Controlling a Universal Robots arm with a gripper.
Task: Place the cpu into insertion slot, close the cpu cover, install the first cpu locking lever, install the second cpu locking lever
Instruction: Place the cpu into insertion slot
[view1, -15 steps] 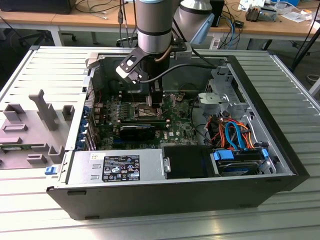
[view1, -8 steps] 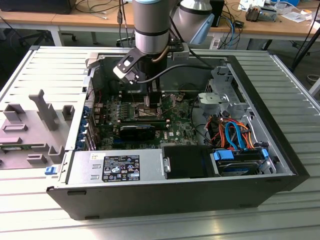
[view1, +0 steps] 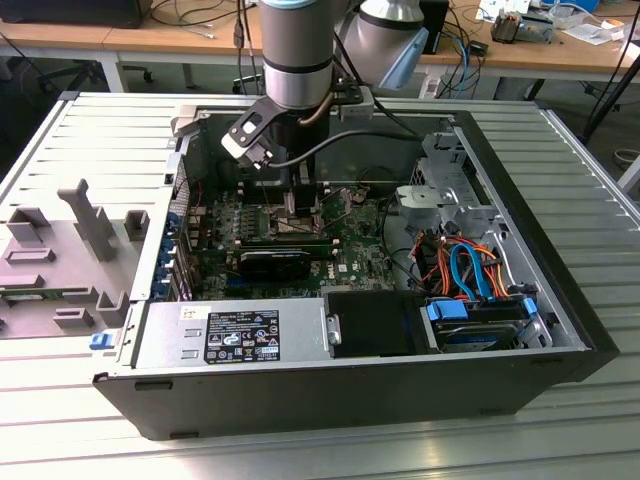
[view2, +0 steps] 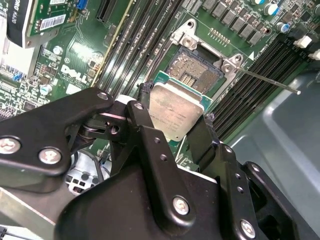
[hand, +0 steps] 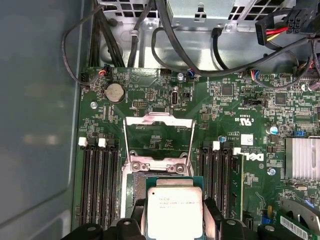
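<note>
My gripper (view2: 177, 104) is shut on the cpu (view2: 175, 114), a silvery-grey square chip pinched by two opposite edges between black fingers (view2: 145, 95). The cpu overlaps one edge of the insertion slot (view2: 192, 66), whose dark centre lies bare beside it; I cannot tell whether they touch. In the first wrist view the cpu (hand: 174, 207) sits in the gripper (hand: 174, 212), with the cpu cover (hand: 159, 120) swung up and open just beyond it. A thin metal locking lever (view2: 267, 81) sticks out from the socket's corner. In the exterior view the gripper (view1: 300, 208) reaches down onto the green board.
Long black memory slots (hand: 97, 185) flank the socket on both sides. Cables (hand: 200, 60) run along the board's edge. A black card (view1: 272, 262), drive cage (view1: 450, 195), coloured cables (view1: 465, 270) and power supply (view1: 230, 335) fill the open case. Grey fixtures (view1: 85, 225) stand on the table at the exterior view's left.
</note>
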